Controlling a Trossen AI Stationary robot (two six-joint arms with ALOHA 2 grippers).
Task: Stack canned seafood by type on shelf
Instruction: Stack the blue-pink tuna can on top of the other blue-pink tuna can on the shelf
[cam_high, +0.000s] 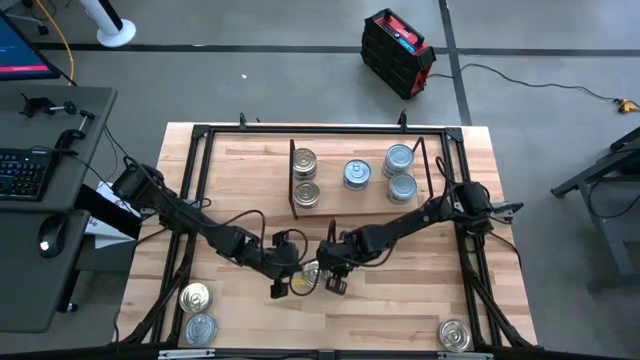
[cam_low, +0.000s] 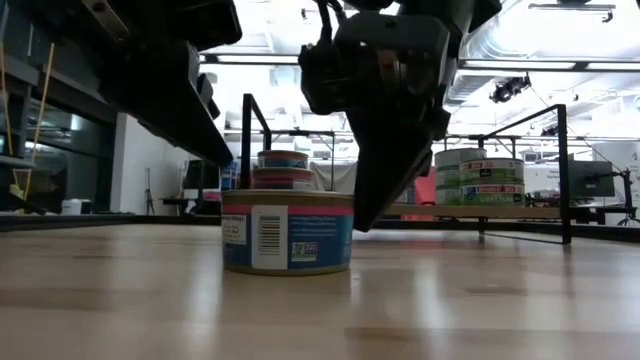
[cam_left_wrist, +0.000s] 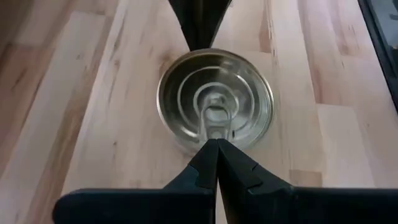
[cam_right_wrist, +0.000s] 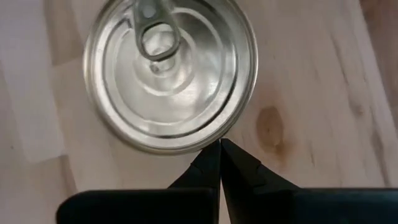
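A flat tin (cam_low: 287, 231) with a silver pull-tab lid and a blue label stands upright on the tabletop between both grippers; it also shows in the high view as the tin (cam_high: 311, 272). My left gripper (cam_left_wrist: 216, 143) is shut and hangs over the tin's left side, seemingly clear of it. My right gripper (cam_right_wrist: 219, 144) is shut, its tips at the tin's right rim. The shelf (cam_high: 345, 205) lies toward the far side. It carries tins in five spots. My right gripper has its shut fingers (cam_low: 385, 185) slanting down from above against the tin's right side, near the rim (cam_right_wrist: 208, 142). The tin stands flat on the tabletop. I cannot tell for certain that the tips touch.
Two tins (cam_high: 195, 297) (cam_high: 200, 327) sit near the table's front left corner and another tin (cam_high: 455, 335) near the front right. Black frame bars (cam_high: 200, 180) run along the table's sides. Open wood lies between the shelf and the grippers.
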